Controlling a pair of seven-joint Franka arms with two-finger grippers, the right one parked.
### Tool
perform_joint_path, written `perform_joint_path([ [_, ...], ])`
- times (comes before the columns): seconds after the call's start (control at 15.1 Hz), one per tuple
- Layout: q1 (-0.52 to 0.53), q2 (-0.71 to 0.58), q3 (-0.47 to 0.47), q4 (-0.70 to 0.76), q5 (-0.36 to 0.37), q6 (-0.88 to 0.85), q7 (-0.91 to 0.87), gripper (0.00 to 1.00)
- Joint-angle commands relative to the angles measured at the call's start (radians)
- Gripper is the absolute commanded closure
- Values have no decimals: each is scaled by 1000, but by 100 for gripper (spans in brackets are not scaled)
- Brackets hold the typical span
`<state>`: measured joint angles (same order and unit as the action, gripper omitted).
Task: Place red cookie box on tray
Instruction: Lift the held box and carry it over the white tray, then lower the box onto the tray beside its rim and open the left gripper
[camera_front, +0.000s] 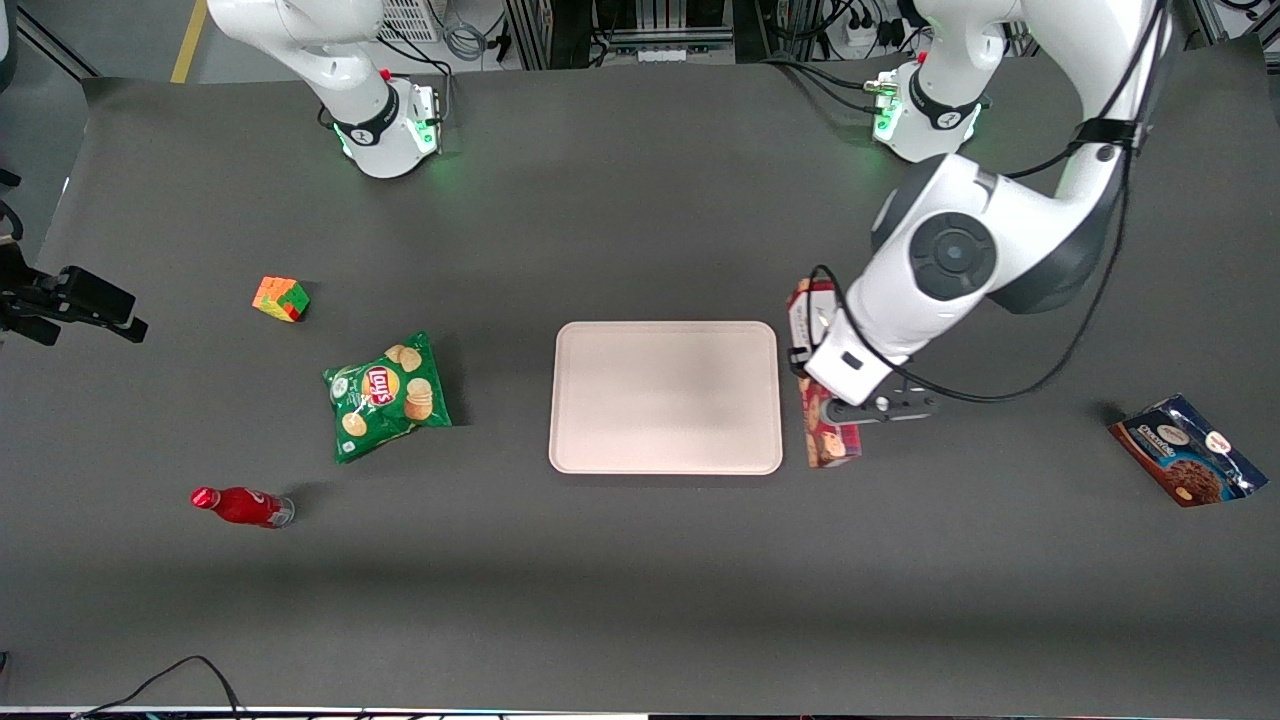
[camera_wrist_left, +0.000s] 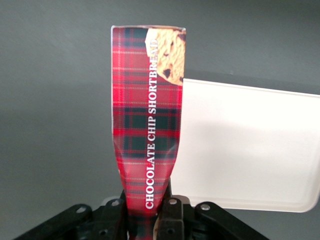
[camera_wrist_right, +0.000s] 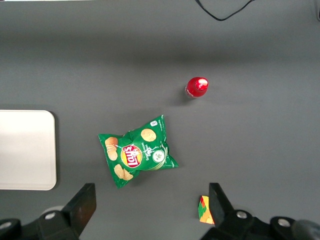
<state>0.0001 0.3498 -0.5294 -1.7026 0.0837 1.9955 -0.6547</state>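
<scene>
My left gripper (camera_front: 838, 398) is shut on the red cookie box (camera_front: 828, 440), a long dark-red plaid carton. In the left wrist view the fingers (camera_wrist_left: 171, 216) pinch the red cookie box (camera_wrist_left: 147, 115) at one end, and its sides are squeezed inward there. The box hangs lengthwise beside the tray (camera_front: 665, 400), on the side toward the working arm's end of the table. One white-labelled end (camera_front: 803, 312) shows past the arm. The pale pink tray (camera_wrist_left: 250, 145) has nothing on it. The box hangs well above the table.
A green chips bag (camera_front: 385, 395), a colour cube (camera_front: 281, 298) and a red bottle (camera_front: 240, 506) lie toward the parked arm's end. A blue cookie box (camera_front: 1187, 450) lies toward the working arm's end, near the table edge.
</scene>
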Motion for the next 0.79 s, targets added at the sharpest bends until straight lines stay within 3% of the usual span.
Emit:
perform_joint_path([
  [0.0,-21,66,-59,21,8,69,-86,100],
  [0.46,-75,195,-75,-67,276,250,-290,100],
  [0.73,-77,242,-72,-107,309,341,-335,100],
])
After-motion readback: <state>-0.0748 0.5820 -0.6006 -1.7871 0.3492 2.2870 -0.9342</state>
